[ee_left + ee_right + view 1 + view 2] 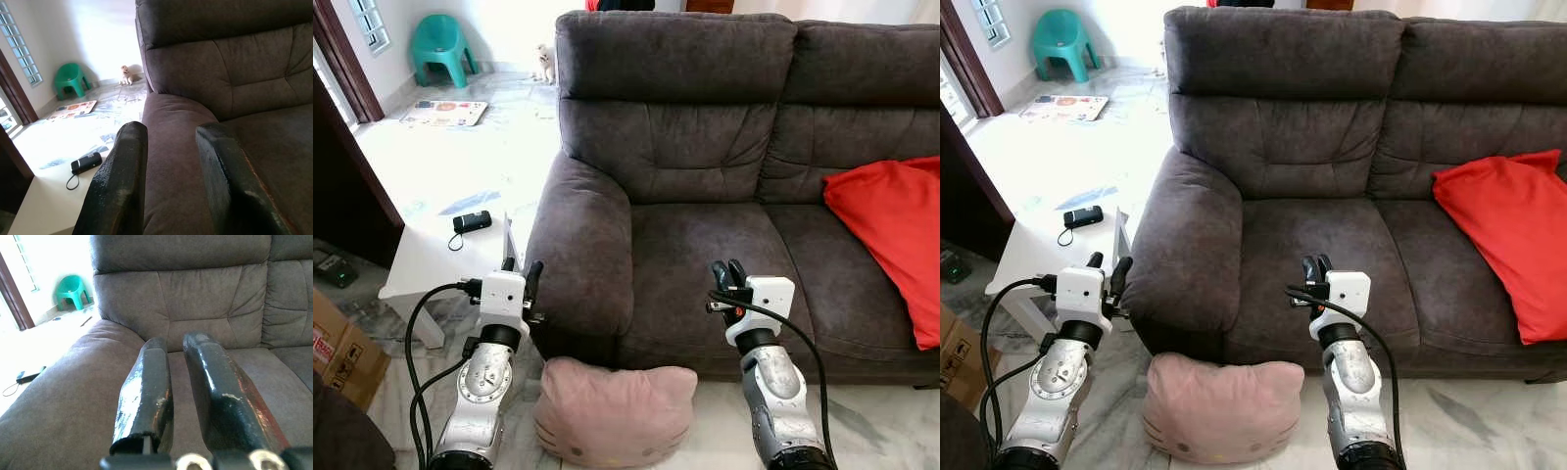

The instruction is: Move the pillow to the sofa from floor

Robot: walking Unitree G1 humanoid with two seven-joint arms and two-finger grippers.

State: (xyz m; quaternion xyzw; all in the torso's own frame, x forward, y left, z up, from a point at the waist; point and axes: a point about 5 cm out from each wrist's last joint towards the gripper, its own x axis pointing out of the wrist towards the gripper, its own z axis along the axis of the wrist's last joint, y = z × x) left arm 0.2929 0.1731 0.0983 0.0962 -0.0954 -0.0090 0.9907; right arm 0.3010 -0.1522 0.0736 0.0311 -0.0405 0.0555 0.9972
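Pillow (615,413): pink, with a cat face stitched on it — lies on the floor tiles right against the foot of the sofa, below the front of the left seat cushion and between the two arms. Neither gripper touches it.

Sofa (705,147): dark grey-brown, two seats, with its left armrest (579,250) nearest the robot's left arm. The left seat is bare.

Red cushion (896,230): lies on the right seat, leaning toward the backrest.

Left gripper (521,272): raised beside the outer face of the armrest, above and to the left of the pillow. Fingers (120,181) parted with a clear gap, nothing between them.

Right gripper (728,275): held up over the front edge of the left seat, above and to the right of the pillow. Fingers (146,391) nearly together — only a narrow slit between them, holding nothing.

White table (426,264): low, to the left of the sofa, just beside the left arm. A small black device (472,221) with a cord lies on it.

Green stool (442,46): far back by the wall, well apart from the sofa.

Cardboard box (340,348): at the left edge, on the floor.
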